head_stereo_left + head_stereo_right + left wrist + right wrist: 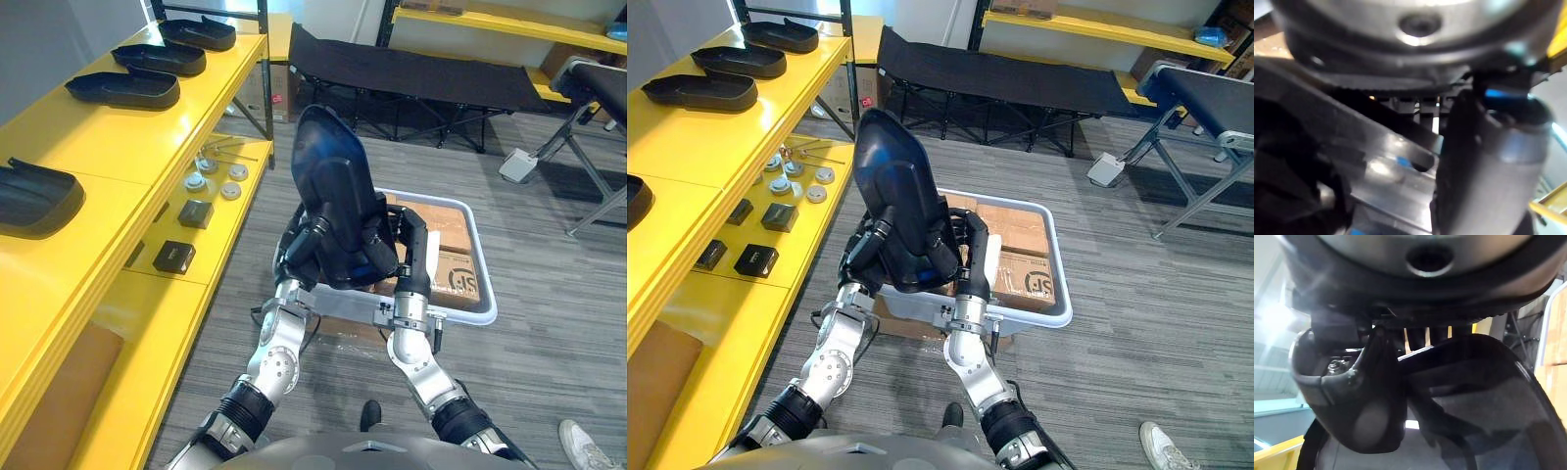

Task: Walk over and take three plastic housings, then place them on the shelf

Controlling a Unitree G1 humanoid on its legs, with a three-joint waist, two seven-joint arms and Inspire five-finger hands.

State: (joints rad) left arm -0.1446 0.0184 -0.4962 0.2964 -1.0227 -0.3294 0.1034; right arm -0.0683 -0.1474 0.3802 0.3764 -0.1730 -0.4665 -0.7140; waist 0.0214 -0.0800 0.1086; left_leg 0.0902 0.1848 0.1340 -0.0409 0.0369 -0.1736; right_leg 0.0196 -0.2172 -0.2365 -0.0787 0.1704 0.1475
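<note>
A large black plastic housing (333, 186) stands upright between my two hands, over the bin. My left hand (302, 250) is closing on its lower left edge. My right hand (412, 245) clamps its lower right side, and in the right wrist view the thumb (1364, 396) lies against the housing's glossy shell (1488, 401). Several more black housings lie in a row on top of the yellow shelf (118, 162) to my left, among them the nearest one (34, 201) and one further along (122, 90).
A white bin (482, 284) with cardboard boxes (446, 245) stands on the grey floor under my hands. The shelf's lower level holds small black boxes (196, 212) and round parts (211, 178). A black folding cot (411, 73) stands behind. A person's white shoe (588, 446) is at the lower right.
</note>
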